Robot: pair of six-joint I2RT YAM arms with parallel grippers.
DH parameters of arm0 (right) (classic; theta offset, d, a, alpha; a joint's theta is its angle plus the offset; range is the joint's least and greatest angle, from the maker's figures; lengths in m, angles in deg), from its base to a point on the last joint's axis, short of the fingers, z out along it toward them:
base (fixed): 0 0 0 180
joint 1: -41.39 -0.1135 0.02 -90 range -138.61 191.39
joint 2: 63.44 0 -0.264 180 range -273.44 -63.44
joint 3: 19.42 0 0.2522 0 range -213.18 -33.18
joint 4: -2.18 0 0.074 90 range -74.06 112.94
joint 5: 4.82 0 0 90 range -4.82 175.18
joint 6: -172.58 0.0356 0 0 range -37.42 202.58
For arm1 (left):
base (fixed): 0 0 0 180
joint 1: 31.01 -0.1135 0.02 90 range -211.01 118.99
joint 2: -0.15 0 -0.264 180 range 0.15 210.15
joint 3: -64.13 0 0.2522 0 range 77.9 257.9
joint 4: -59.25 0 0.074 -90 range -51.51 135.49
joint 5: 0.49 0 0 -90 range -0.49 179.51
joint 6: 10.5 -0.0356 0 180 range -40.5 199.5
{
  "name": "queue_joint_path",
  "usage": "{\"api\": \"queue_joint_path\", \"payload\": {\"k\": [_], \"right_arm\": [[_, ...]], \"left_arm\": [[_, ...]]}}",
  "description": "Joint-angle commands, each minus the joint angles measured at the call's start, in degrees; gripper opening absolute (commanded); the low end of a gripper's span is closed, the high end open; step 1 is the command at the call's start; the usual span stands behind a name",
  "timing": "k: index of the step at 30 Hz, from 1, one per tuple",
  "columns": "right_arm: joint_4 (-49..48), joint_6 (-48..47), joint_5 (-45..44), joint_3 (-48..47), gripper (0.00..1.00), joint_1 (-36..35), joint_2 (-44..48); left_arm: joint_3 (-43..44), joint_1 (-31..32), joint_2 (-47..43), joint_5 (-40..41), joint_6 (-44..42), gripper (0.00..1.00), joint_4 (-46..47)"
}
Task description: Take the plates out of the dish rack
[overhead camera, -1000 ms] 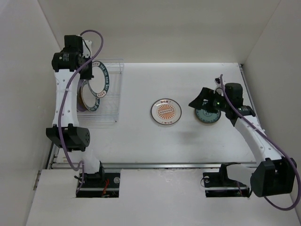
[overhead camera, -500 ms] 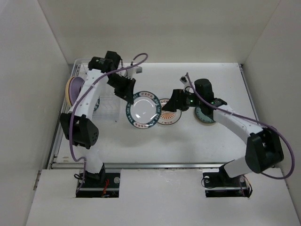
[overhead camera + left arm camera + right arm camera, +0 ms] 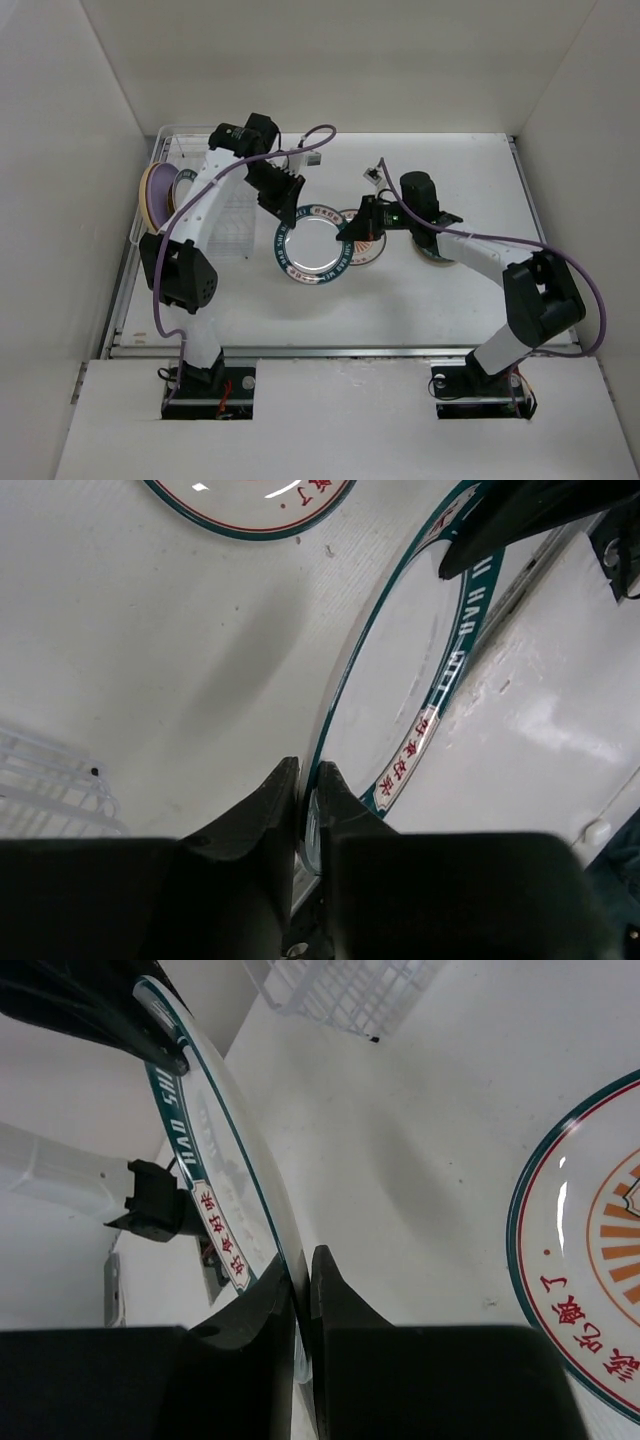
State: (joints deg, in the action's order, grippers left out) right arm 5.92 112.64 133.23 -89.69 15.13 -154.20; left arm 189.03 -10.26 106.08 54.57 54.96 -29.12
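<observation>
The white round plate with teal lettered rim [image 3: 315,248] hangs face up over the white table [image 3: 450,310]. It is just right of the white thin-wire dish rack [image 3: 235,215] and, seen from overhead, overlaps the round white plate with orange sunburst [image 3: 368,252]. The left gripper [image 3: 307,780] pinches the rim on the rack side. The right gripper [image 3: 303,1260] pinches the opposite rim. Both finger pairs are clamped on the rim. The large tan plate and a purple plate stand on edge at the rack's left end.
</observation>
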Motion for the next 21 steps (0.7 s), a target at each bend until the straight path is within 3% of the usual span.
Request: {"api": "queue_joint_path", "payload": {"k": [1,5,6,8,10,14,21], "right_arm": [[-4.7,4.9,-4.3,0.6,0.00,0.1,1.6],[-2.5,5.4,-7.6,1.7,0.00,0.8,3.9],[0.1,5.4,-8.8,1.7,0.00,0.8,4.6],[2.9,5.4,-13.0,1.7,0.00,3.1,4.6],[6.7,6.1,-15.9,1.7,0.00,5.1,5.2],[11.3,8.2,-21.7,2.2,0.00,9.0,3.8],[19.0,8.2,-28.7,-2.6,0.00,9.6,-4.7]], "left_arm": [[0.9,1.9,-1.4,1.2,2.4,0.05,0.4],[0.9,1.9,-0.9,10.0,5.0,0.60,2.4],[0.9,1.2,-0.9,11.5,6.0,0.78,3.0],[1.6,-1.6,-0.9,14.7,8.2,0.99,4.9],[2.9,-5.0,-2.7,17.3,12.2,0.99,6.6],[3.0,-9.2,-7.2,34.0,17.9,0.99,12.6],[-2.4,-11.0,-13.3,50.6,14.9,0.99,15.2]]}}
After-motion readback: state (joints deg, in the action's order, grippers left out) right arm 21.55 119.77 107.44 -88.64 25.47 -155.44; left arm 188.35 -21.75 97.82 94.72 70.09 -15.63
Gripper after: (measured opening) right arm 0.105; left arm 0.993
